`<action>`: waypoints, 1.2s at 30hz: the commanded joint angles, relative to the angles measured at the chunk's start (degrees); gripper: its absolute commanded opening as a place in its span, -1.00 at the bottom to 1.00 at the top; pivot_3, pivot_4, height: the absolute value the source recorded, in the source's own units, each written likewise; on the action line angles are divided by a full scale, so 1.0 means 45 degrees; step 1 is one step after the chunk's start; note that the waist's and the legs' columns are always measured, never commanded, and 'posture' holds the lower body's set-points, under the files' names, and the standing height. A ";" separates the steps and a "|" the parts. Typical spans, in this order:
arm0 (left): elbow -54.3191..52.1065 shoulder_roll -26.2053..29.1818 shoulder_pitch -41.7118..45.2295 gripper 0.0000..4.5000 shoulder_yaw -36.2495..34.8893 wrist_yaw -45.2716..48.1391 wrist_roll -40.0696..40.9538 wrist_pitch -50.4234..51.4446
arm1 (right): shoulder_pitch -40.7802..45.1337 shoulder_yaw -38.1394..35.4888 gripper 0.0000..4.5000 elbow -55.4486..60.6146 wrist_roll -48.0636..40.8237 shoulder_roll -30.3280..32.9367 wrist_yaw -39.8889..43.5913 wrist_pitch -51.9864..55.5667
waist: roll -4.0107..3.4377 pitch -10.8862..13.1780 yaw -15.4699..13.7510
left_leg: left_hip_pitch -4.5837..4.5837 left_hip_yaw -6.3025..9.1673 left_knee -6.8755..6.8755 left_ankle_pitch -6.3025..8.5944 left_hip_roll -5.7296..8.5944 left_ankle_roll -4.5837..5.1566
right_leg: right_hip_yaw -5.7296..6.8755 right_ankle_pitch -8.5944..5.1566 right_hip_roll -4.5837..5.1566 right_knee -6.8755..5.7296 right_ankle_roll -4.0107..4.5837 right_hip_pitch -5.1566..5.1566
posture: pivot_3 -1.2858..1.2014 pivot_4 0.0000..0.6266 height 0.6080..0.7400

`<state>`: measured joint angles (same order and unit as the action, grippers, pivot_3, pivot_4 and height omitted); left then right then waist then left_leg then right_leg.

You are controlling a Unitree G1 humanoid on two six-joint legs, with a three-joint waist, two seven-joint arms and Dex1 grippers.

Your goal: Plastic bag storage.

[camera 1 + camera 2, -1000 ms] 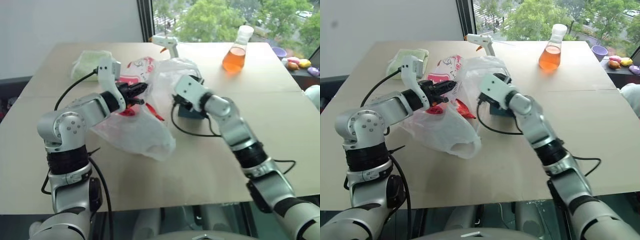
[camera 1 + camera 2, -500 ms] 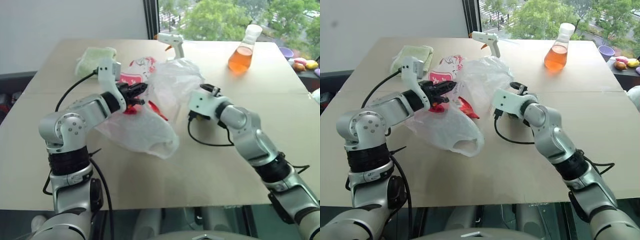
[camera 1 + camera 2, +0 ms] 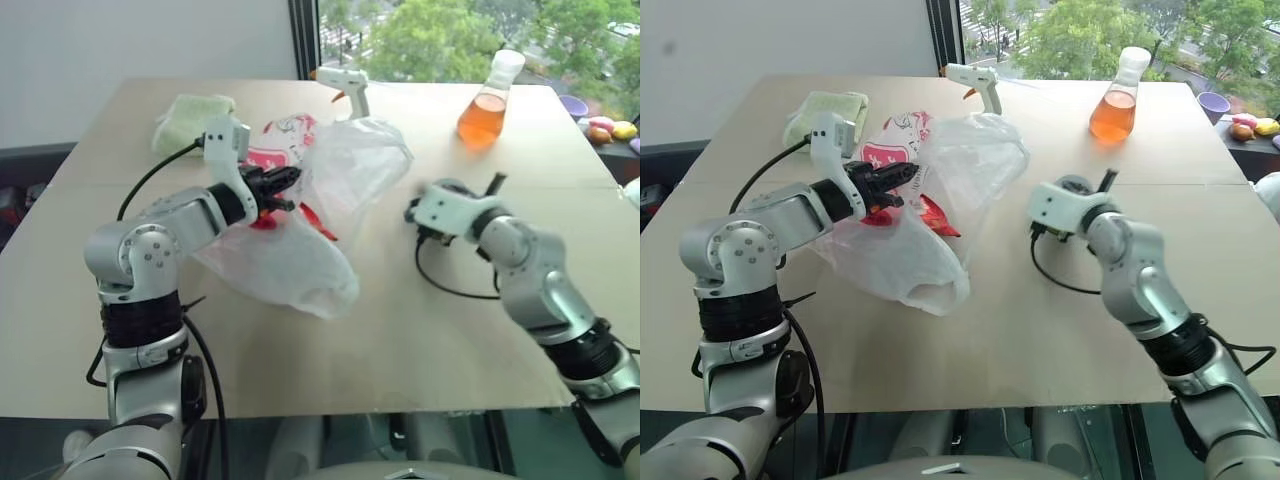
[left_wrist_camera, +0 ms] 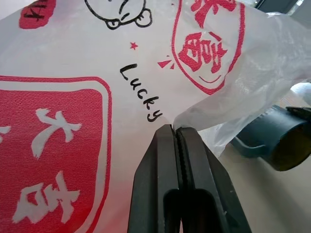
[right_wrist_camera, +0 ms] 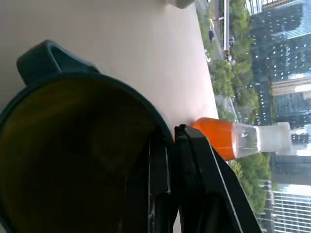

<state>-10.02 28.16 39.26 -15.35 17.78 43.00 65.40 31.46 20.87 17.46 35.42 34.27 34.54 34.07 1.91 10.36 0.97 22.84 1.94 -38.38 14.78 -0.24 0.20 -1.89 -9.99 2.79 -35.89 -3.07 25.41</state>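
Sunlit table [image 3: 330,340] bears the plastic bag [image 3: 300,215], pinched in the left gripper's [image 4: 175,132] closed jaws. The right gripper [image 5: 170,141] clamps a dark cup's [image 5: 73,160] rim. Stuffing seems underway; next, bring cup and bag together.

Left arm bent at elbow, forearm reaching forward and toward the right, left hand [image 3: 283,187] closed tight, fingers [image 4: 167,160] pressed together. Right arm stretched forward, well apart from the left, right hand [image 3: 1102,186] pinched closed, fingertips pointing away and slightly down.
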 commanded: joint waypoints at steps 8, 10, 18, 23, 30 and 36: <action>-0.0631 0.0790 0.0923 -1.00 -0.0581 0.1750 0.1862 0.0532 | 0.0296 -0.3004 -1.00 0.3186 -0.5897 -0.4458 0.0918 0.1909 | -0.0015 0.0010 0.0161 | -0.0002 0.0013 -0.0003 -0.0001 -0.0026 -0.0002 | 0.0001 0.0002 -0.0029 -0.0017 0.0001 0.0002 | 0.03 -0.52 0.98; -0.0751 0.1012 0.0989 -1.00 -0.0704 0.2043 0.2347 0.0710 | 0.0458 -0.2730 -1.00 0.2904 -0.6324 -0.5100 0.0551 0.1981 | -0.0014 0.0009 0.0206 | -0.0003 0.0010 -0.0004 -0.0001 -0.0019 -0.0001 | 0.0001 0.0002 -0.0021 -0.0013 0.0000 -0.0001 | 0.03 -0.52 0.98; -0.0915 0.1603 0.1012 -1.00 -0.0942 0.2448 0.3432 0.0913 | 0.2009 -0.2515 -1.00 -0.3203 -0.6622 -0.7552 -0.2390 -0.1949 | -0.0021 0.0013 0.0294 | -0.0013 0.0007 -0.0001 -0.0006 -0.0021 -0.0011 | 0.0001 0.0004 -0.0023 -0.0021 0.0005 0.0003 | 0.03 -0.52 0.98; -0.1263 0.1434 0.0885 -1.00 -0.1316 0.1712 0.4219 0.1125 | 0.3897 -0.3735 -1.00 -0.8499 -0.8185 -0.9686 -0.3549 -0.5722 | -0.0022 0.0014 0.0352 | -0.0006 0.0003 0.0013 -0.0009 -0.0023 -0.0016 | -0.0007 0.0015 -0.0023 -0.0015 0.0021 0.0016 | 0.03 -0.52 0.98; -0.1921 0.1065 0.0350 -1.00 -0.1438 0.0388 0.4991 0.1055 | 0.4565 -0.2791 -0.67 -1.1585 -0.9140 -1.0731 -0.1650 -0.7329 | -0.0029 0.0019 0.0336 | 0.0004 0.0004 0.0025 -0.0006 -0.0018 -0.0015 | -0.0004 0.0025 -0.0010 -0.0003 0.0033 0.0021 | 0.03 -0.52 0.98; -0.2033 0.1003 -0.0154 -1.00 -0.1156 0.0004 0.4877 0.0624 | 0.2936 -0.1982 0.34 -0.8670 -0.9631 -0.9374 -0.0661 -0.6288 | -0.0030 0.0019 0.0341 | 0.0002 0.0013 0.0025 -0.0006 -0.0026 -0.0017 | -0.0004 0.0024 -0.0023 -0.0031 0.0034 0.0035 | 0.03 -0.52 0.98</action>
<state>-17.42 32.47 38.40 -20.10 18.15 64.78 69.85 46.12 12.05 -25.89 -6.01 -7.28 29.88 4.46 1.78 10.44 2.51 22.83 2.00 -38.27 14.76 -0.35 0.13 -1.90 -9.88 2.69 -36.05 -2.92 25.54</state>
